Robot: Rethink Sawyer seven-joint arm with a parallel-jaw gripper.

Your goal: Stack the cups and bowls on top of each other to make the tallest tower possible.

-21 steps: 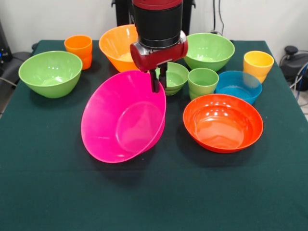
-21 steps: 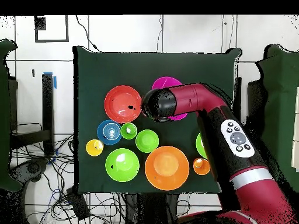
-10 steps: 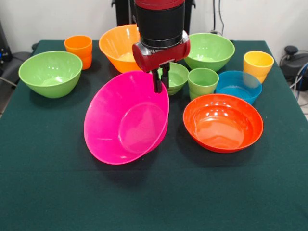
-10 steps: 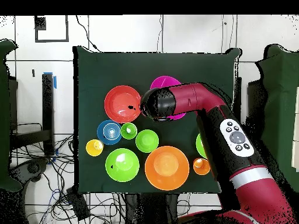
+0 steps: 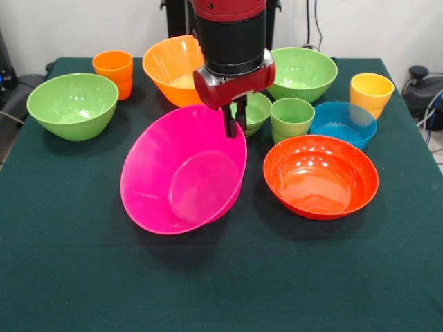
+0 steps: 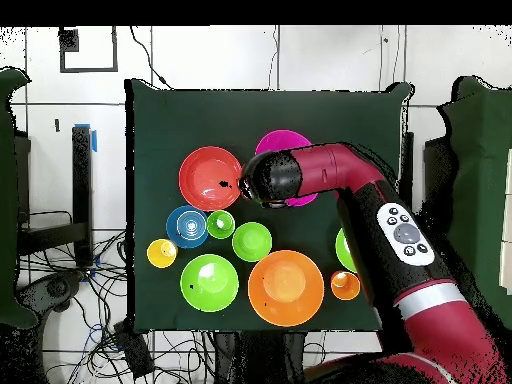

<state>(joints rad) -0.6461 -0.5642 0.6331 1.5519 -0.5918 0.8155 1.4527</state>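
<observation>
Near the middle of the front view the gripper (image 5: 234, 127) pinches the far rim of the big pink bowl (image 5: 181, 173), its two dark fingers closed on either side of that edge. The bowl is tipped up, its opening turned toward the lower left of the frame and its lower side resting on the green tablecloth (image 5: 221, 283).

To the right of it, the red-orange bowl (image 5: 320, 176) sits flat on the cloth, close to the pink one but apart. Behind that stands the blue bowl (image 5: 343, 123), and just left of it the green cup (image 5: 291, 117). The small green bowl (image 5: 253, 111) sits directly behind the gripper, partly hidden by it.

Across the upper part of the frame are the orange bowl (image 5: 172, 68), a light green bowl (image 5: 302, 72) right of the arm, and the yellow cup (image 5: 371, 93) at the upper right. The orange cup (image 5: 113, 72) stands at the upper left, with the second light green bowl (image 5: 73, 105) just below it (nothing is stacked yet).

From overhead, the red arm (image 6: 340, 180) covers most of the pink bowl, leaving only an arc of its rim showing at upper centre.
</observation>
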